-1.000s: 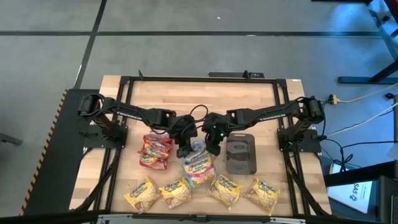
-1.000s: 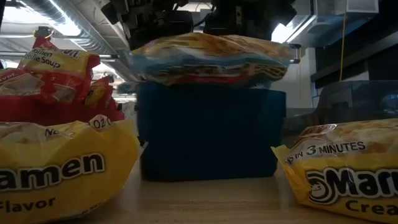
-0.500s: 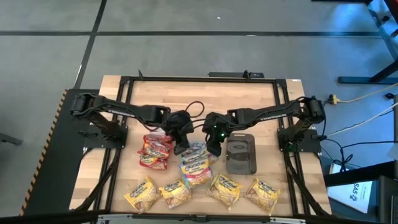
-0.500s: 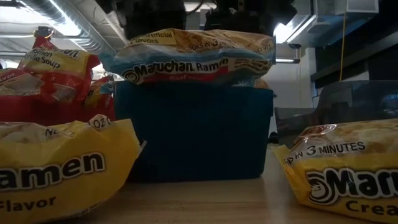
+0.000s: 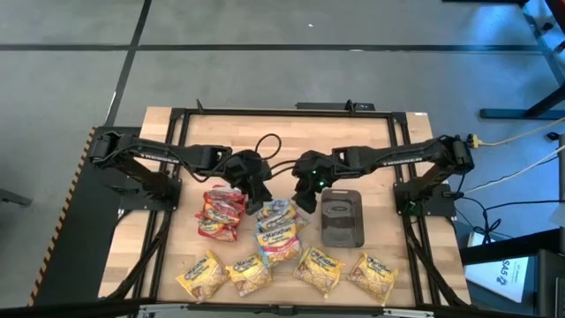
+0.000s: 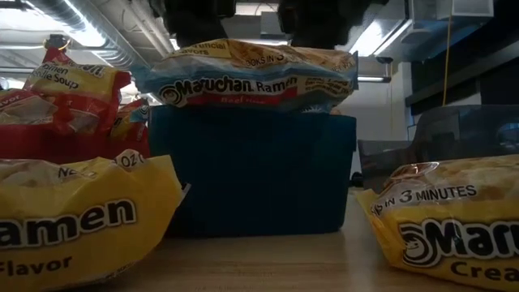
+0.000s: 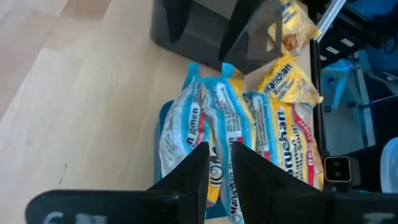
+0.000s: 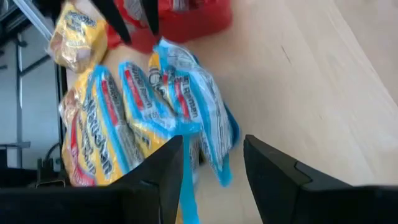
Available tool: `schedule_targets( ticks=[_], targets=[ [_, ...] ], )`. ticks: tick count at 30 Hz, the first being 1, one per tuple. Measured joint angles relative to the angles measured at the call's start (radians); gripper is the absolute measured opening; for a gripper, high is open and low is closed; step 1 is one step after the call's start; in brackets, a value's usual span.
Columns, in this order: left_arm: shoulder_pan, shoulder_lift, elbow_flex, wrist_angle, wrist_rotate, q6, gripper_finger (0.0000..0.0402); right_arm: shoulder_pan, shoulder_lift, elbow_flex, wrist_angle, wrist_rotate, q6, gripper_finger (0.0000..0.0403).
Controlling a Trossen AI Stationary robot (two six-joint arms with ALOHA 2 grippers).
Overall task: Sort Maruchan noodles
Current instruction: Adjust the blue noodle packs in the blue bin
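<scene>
High view: on the pale wooden slatted table (image 5: 282, 141), the left gripper (image 5: 257, 193) and the right gripper (image 5: 305, 190) hang close together near the centre, above the far edge of the blue-edged crinkly Maruchan ramen packets (image 5: 278, 231). Those packets lie heaped at about 6 o'clock from both grippers. At 9 o'clock from the heap sits the pile of red crinkly ramen packets (image 5: 221, 215); at 3 o'clock lies a flat dark grey rectangular tray (image 5: 342, 219). Along the table's near edge, at 6 o'clock, four yellow crinkly ramen packets (image 5: 291, 272) lie in a row.

Low view: a blue-edged packet (image 6: 251, 75) rests on top of a teal rectangular tray (image 6: 251, 170). Both grippers show only as dark shapes just above it, apart from the packet. Red packets (image 6: 73, 105) stand at 9 o'clock, and yellow packets (image 6: 81, 219) fill the foreground at either side.

Left wrist view: the left gripper's fingers (image 7: 186, 180) are nearly together, a narrow gap between them, with nothing in their grip; the blue-edged packets (image 7: 236, 137) lie beneath them on the teal tray.

Right wrist view: the right gripper's fingers (image 8: 165, 180) are spread wide and hold nothing; the blue-edged packets (image 8: 161, 106) lie beyond, the red tray (image 8: 186, 22) farther off.
</scene>
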Motion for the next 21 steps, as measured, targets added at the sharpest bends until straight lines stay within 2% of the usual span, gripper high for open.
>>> schedule_targets(
  ticks=[3,8,14,21],
  targets=[
    [-0.011,0.000,0.000,0.004,0.010,0.000,0.0064,0.002,-0.010,0.011,-0.008,-0.010,0.021,0.0166],
    [-0.055,0.000,0.001,0.008,0.065,-0.002,0.0064,0.003,-0.012,0.010,-0.015,-0.095,0.025,0.0166],
    [-0.112,0.000,0.001,-0.005,0.056,-0.017,0.0064,0.007,0.010,0.010,-0.006,-0.088,-0.001,0.0166],
    [-0.152,0.053,0.001,-0.003,-0.040,-0.058,0.0064,0.008,0.037,0.010,0.013,-0.106,0.001,0.0166]
  ],
)
